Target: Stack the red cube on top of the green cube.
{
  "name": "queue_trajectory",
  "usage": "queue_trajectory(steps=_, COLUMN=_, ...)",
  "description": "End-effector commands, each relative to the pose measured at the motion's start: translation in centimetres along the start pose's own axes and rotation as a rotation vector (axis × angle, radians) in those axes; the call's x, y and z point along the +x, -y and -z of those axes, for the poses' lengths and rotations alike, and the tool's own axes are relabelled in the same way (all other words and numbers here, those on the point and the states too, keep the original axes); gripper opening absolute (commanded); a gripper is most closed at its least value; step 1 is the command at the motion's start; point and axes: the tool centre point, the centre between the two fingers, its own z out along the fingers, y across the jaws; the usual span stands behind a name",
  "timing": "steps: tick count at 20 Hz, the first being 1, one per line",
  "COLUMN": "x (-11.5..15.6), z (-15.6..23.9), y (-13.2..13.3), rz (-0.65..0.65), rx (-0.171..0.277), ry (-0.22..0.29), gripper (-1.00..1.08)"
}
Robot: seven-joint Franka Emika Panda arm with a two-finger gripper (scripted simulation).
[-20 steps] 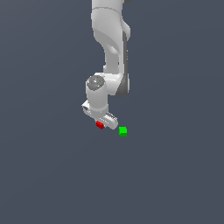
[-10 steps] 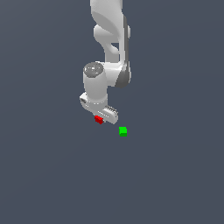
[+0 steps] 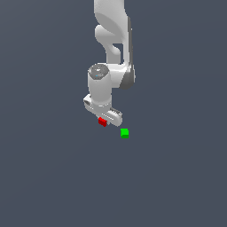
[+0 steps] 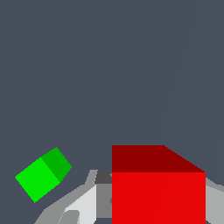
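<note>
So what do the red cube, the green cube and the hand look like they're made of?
It's a render, so this is only a guess. The red cube has flat, uniform matte colour with no grain or gloss, suggesting painted wood or plastic. The green cube looks the same. The hand has smooth white and grey shells, probably moulded plastic or painted metal.

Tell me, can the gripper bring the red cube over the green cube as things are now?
Probably yes. The gripper is shut on the red cube, and the green cube sits apart from it, toward the exterior view's right, with only bare floor between them.
</note>
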Motion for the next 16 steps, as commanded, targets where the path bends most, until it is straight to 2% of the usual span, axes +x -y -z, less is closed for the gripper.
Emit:
queue_trajectory(steps=1, x=-0.5, z=-0.5, y=1.2, rz=0.002, rx=0.001, ry=0.001, gripper=-1.0)
queue_trajectory(steps=10, x=-3.0, z=-3.4, y=8.4, rz=0.002, rx=0.001, ry=0.001, gripper=-1.0)
queue_trajectory(steps=16, x=-3.7, z=-4.4, y=10.9, rz=0.002, rx=0.0, ry=0.001, gripper=-1.0)
